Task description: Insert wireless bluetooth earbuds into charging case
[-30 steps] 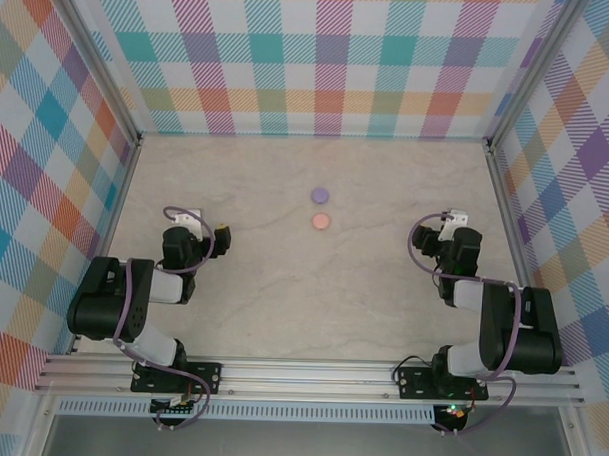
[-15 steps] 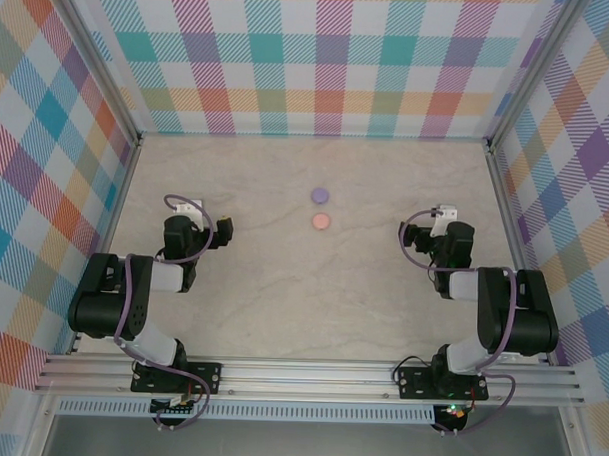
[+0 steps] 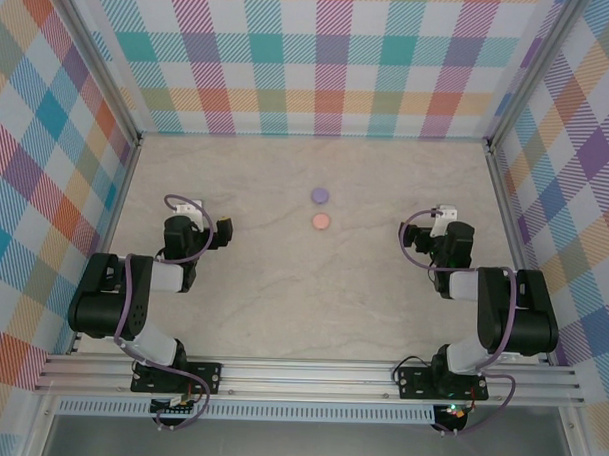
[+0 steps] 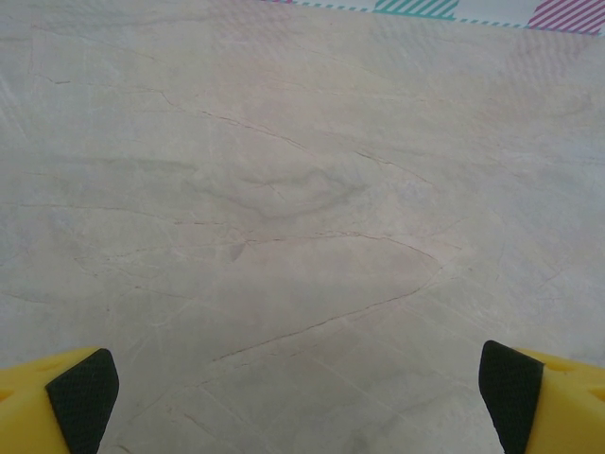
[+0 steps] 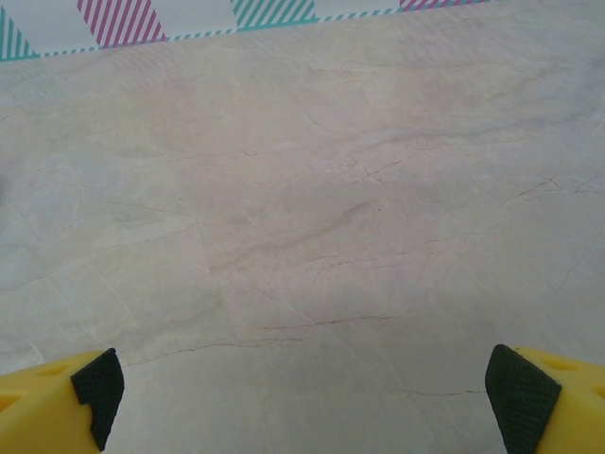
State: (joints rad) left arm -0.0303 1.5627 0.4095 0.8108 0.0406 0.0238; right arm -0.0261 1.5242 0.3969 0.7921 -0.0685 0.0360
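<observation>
On the desk (image 3: 282, 307), the far round case (image 3: 320, 195) sat just behind the near round case (image 3: 321, 222). The left pincer (image 3: 222, 230) was well to their left. The right pincer (image 3: 409, 235) was well to their right.

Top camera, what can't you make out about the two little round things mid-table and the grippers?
Purple disc and pink disc: too small in the top view to tell case from earbud, or open from shut.
Left gripper: fingers cut off by the left wrist view's bottom edge.
Right gripper: fingers cut off likewise in the right wrist view.
</observation>
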